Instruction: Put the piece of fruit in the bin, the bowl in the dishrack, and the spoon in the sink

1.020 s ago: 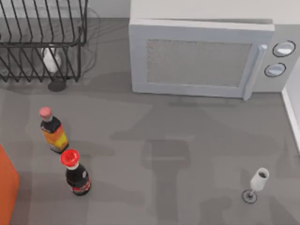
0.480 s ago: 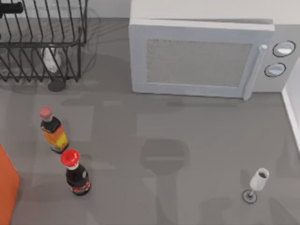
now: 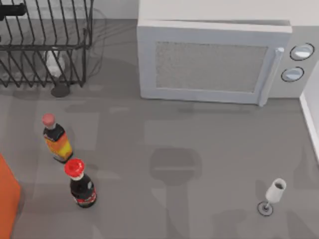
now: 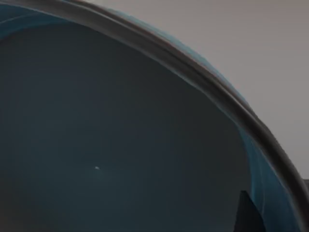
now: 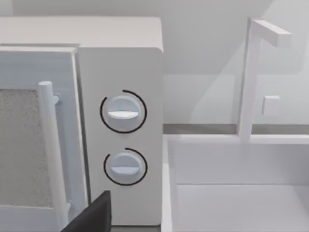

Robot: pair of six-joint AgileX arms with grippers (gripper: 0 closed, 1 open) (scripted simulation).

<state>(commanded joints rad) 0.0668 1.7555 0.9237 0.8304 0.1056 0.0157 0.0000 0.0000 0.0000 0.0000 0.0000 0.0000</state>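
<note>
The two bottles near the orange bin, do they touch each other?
Apart. The top view shows bare grey table between the yellow-labelled bottle and the red-capped dark bottle, which stands a little farther from the bin.

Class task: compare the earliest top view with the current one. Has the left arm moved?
Yes. A dark part of the left arm now reaches in from the top view's left edge over the dishrack; earlier nothing dark crossed those bars.

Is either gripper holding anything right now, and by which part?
Cannot be told. The bowl sits right against the left wrist camera, but only one fingertip shows on it.
</note>
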